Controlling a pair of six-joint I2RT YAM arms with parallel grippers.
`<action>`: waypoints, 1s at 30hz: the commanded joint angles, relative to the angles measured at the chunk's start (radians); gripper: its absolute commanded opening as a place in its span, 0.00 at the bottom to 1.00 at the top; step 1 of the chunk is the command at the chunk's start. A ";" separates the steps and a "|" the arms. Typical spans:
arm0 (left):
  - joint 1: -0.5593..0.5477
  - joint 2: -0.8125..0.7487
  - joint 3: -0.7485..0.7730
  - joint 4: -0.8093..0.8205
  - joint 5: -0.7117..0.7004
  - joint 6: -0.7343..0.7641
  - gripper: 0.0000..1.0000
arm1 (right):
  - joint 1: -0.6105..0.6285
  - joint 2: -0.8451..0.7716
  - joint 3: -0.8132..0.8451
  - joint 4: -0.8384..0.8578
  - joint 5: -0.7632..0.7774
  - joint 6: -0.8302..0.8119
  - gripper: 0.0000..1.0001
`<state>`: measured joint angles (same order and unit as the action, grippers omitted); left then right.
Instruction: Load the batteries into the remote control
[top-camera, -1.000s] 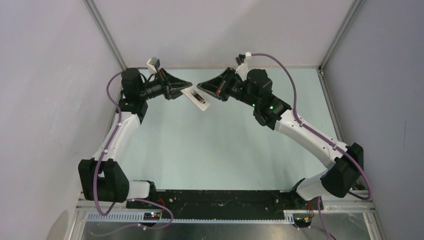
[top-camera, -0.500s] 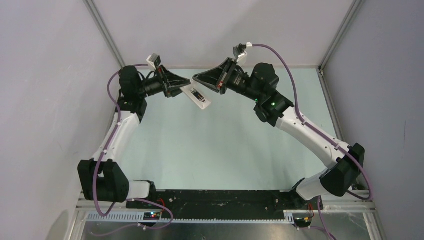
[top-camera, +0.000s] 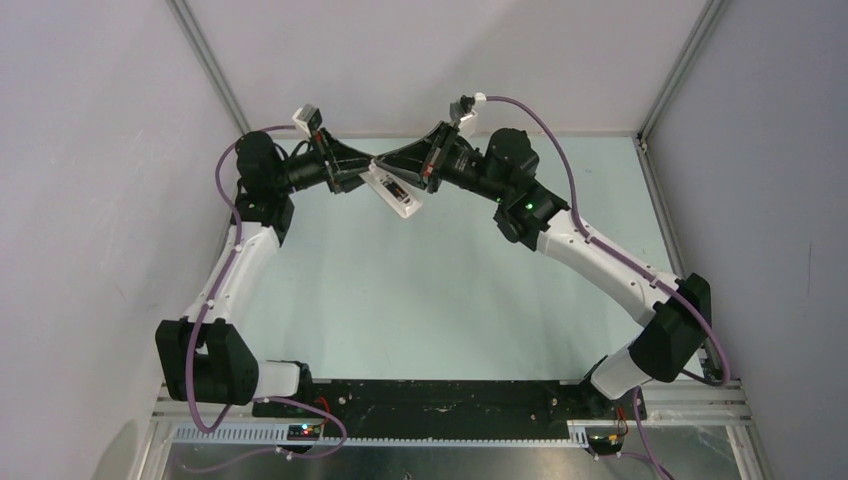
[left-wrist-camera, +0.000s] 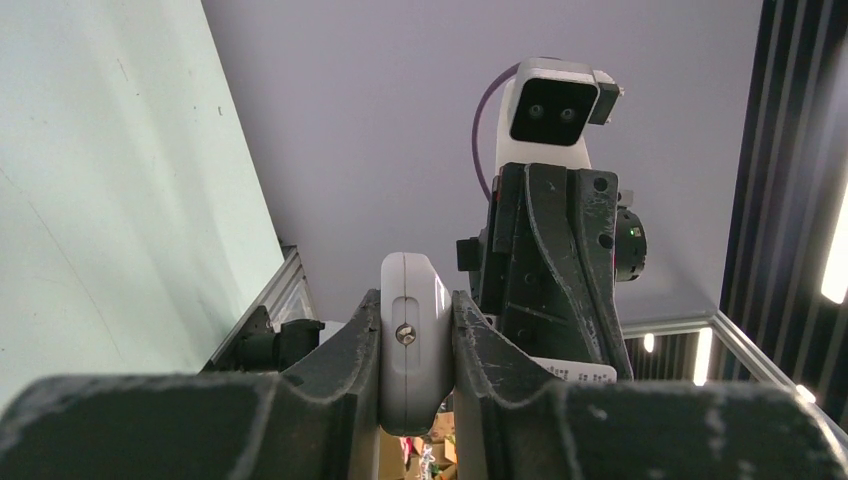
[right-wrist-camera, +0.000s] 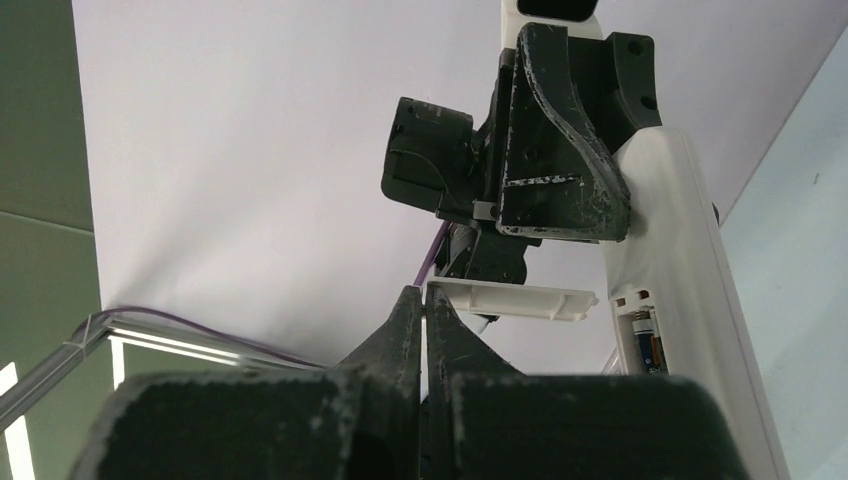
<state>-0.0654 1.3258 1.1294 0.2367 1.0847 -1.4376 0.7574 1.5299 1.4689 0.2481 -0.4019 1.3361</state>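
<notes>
Grey walls (top-camera: 100, 150); battery (right-wrist-camera: 650, 347) label seems illegible.

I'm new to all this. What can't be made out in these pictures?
- Batteries: the right wrist view shows what looks like one battery in the recess of the remote control; the body of the right pincer cuts off the rest.
- Buttons: the left wrist view shows only the remote's end; the left pincer covers its sides.
- The cover strip: in the top view it is too small, lost behind the right pincer.
</notes>
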 joint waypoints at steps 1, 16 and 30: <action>-0.006 -0.016 0.019 0.064 0.025 -0.025 0.00 | 0.005 0.003 0.016 0.091 -0.013 0.047 0.00; -0.006 -0.005 0.003 0.102 0.026 -0.056 0.00 | -0.004 -0.013 -0.037 0.110 0.033 0.027 0.00; -0.006 0.009 -0.011 0.119 0.024 -0.066 0.00 | -0.020 -0.035 -0.058 0.122 0.067 0.001 0.00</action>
<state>-0.0654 1.3392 1.1240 0.3035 1.0855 -1.4826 0.7444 1.5333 1.4178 0.3290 -0.3576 1.3666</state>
